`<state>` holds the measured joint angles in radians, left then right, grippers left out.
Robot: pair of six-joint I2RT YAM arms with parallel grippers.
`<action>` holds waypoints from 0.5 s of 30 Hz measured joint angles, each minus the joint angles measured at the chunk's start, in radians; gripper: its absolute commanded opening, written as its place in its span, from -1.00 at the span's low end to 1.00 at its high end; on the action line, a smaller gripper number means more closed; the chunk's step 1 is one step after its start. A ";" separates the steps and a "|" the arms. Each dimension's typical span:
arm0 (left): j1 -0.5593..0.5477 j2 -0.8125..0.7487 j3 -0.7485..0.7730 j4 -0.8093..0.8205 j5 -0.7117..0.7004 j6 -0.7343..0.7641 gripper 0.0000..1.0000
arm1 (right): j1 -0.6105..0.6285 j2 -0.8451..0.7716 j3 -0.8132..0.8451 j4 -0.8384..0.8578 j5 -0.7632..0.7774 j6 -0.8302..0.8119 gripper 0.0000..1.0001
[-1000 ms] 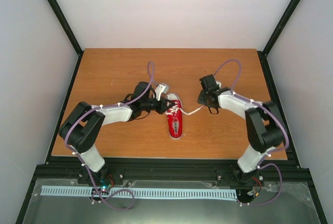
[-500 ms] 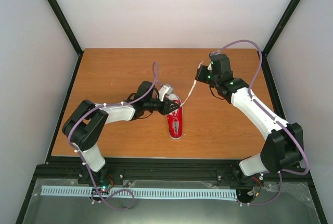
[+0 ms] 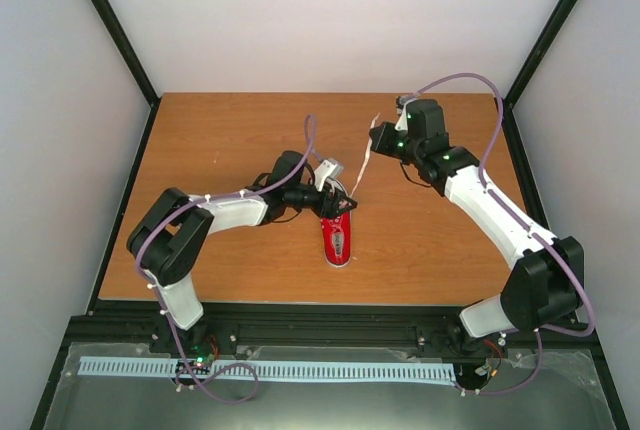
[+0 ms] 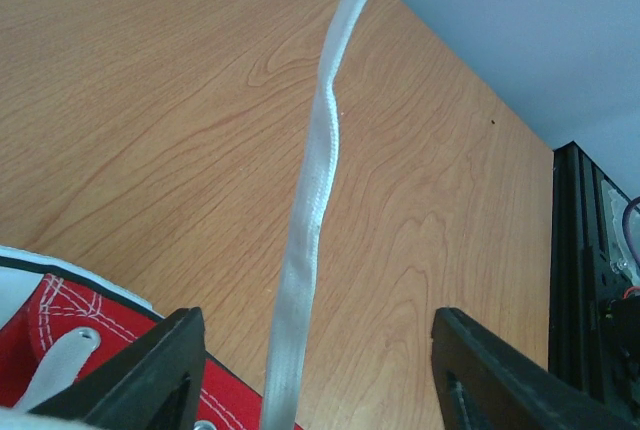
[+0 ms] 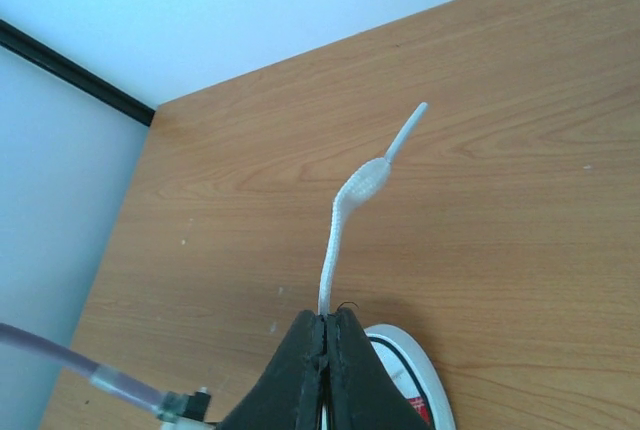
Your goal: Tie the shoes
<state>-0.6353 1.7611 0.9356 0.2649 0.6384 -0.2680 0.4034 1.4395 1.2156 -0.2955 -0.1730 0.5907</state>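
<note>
The red shoe (image 3: 337, 238) with its white sole rim lies at the table's middle, pointing front to back. One white lace (image 3: 362, 162) rises taut from it toward the back right, where my right gripper (image 3: 377, 137) is shut on it. In the right wrist view the gripper (image 5: 325, 323) pinches the lace (image 5: 342, 215), whose free tip sticks out beyond the fingers, above the shoe's white toe cap (image 5: 412, 362). My left gripper (image 3: 338, 200) hovers at the shoe's far end, open. In its view the lace (image 4: 312, 200) runs untouched between the black fingers (image 4: 150, 375), with red canvas (image 4: 70, 325) at lower left.
The wooden table (image 3: 220, 130) is ringed by a black frame (image 4: 590, 280) and white walls. Purple cables loop over both arms. Nothing else lies on the wood.
My right gripper has pulled the lace up and toward the back, drawing it taut. My left gripper has opened and slid right over the shoe's far end.
</note>
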 measured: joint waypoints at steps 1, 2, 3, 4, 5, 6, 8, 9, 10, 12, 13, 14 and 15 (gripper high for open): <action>-0.002 0.003 0.006 -0.007 0.000 0.004 0.35 | 0.001 0.000 0.007 0.000 -0.008 0.000 -0.94; -0.004 0.005 0.011 -0.012 -0.001 0.007 0.35 | 0.001 0.000 0.011 0.001 -0.015 0.000 -0.94; -0.006 0.008 0.019 -0.023 -0.002 0.011 0.35 | 0.002 0.000 0.018 0.000 -0.024 0.000 -0.94; -0.008 0.011 0.028 -0.030 -0.002 0.013 0.35 | 0.003 0.000 0.025 0.001 -0.031 0.000 -0.94; -0.010 0.016 0.041 -0.039 -0.003 0.017 0.35 | 0.005 0.000 0.031 0.000 -0.037 0.000 -0.94; -0.010 0.020 0.050 -0.043 -0.004 0.020 0.34 | 0.006 0.001 0.040 0.000 -0.045 0.000 -0.94; -0.012 0.028 0.070 -0.060 -0.006 0.030 0.34 | 0.010 0.003 0.059 0.001 -0.058 0.000 -0.95; -0.012 0.032 0.081 -0.067 -0.007 0.035 0.33 | 0.013 0.003 0.067 0.001 -0.066 0.000 -0.94; -0.012 0.035 0.091 -0.077 -0.009 0.040 0.32 | 0.016 0.004 0.073 0.001 -0.073 0.000 -0.94; -0.012 0.041 0.109 -0.097 -0.014 0.053 0.28 | 0.023 0.007 0.082 0.001 -0.087 0.000 -0.94; -0.012 0.043 0.118 -0.105 -0.016 0.059 0.26 | 0.026 0.011 0.086 0.001 -0.094 0.000 -0.94; -0.013 0.047 0.126 -0.111 -0.019 0.065 0.22 | 0.029 0.016 0.090 0.002 -0.100 0.000 -0.94; -0.013 0.049 0.132 -0.117 -0.021 0.069 0.18 | 0.031 0.021 0.092 0.002 -0.105 0.000 -0.94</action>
<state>-0.6483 1.8099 1.0672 0.1474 0.6174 -0.1989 0.4339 1.4601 1.3071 -0.2935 -0.2783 0.5907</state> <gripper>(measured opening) 0.633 0.030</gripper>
